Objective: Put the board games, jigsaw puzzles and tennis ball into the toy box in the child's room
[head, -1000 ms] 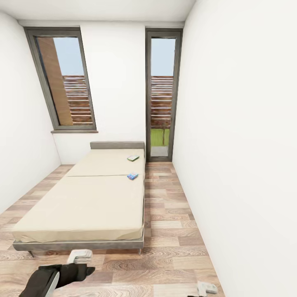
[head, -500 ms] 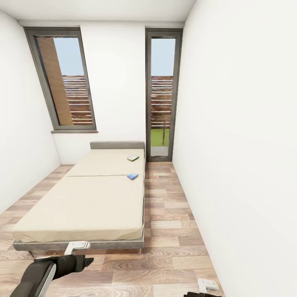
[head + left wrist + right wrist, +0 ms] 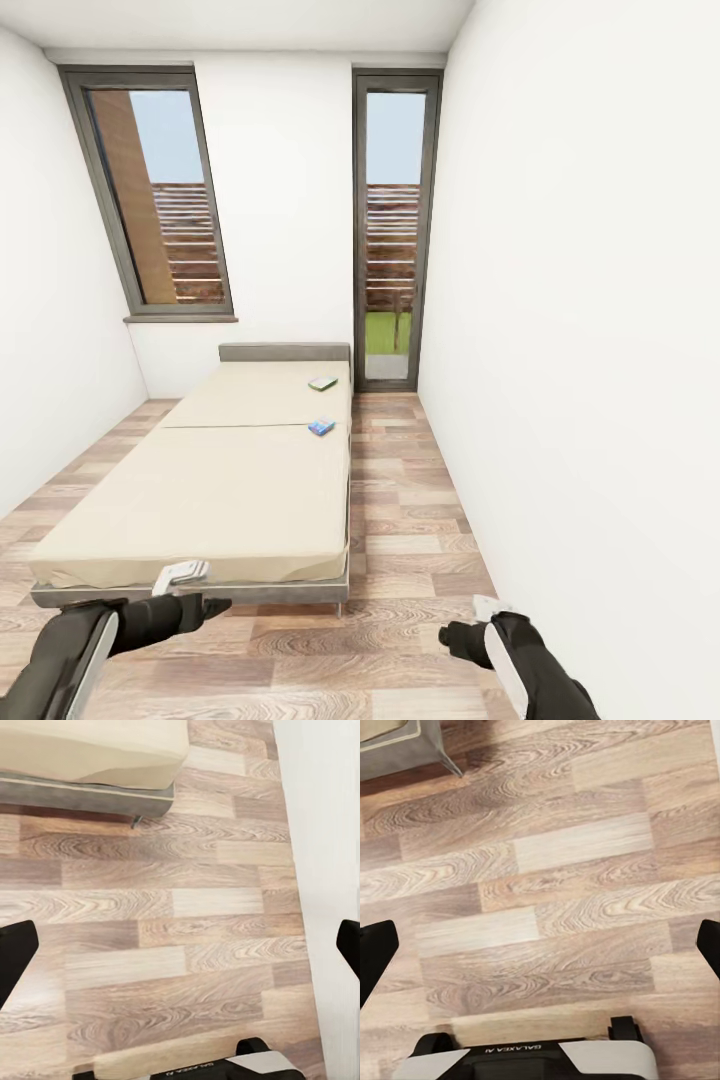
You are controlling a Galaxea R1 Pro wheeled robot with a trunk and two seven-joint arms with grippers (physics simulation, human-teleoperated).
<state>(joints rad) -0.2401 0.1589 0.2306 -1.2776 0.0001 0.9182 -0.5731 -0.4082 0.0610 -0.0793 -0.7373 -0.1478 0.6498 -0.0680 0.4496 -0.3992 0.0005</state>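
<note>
**At the foot of the bed, games still far off**

Along the bed's (image 3: pixel 200 480) right edge, toward the headboard, lie two board games: blue carton (image 3: pixel 321 427), greenish one (image 3: pixel 323 383) beyond. Both claws, left (image 3: pixel 180 575) and right (image 3: pixel 470 625), hang spread and empty. Best roll up the right-hand aisle before reaching.

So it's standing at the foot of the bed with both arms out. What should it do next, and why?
Probably roll forward along the wood floor beside the bed. The two board games lie far up near the headboard, well beyond the left gripper and right gripper, and both wrist views show open fingers holding nothing.
</note>
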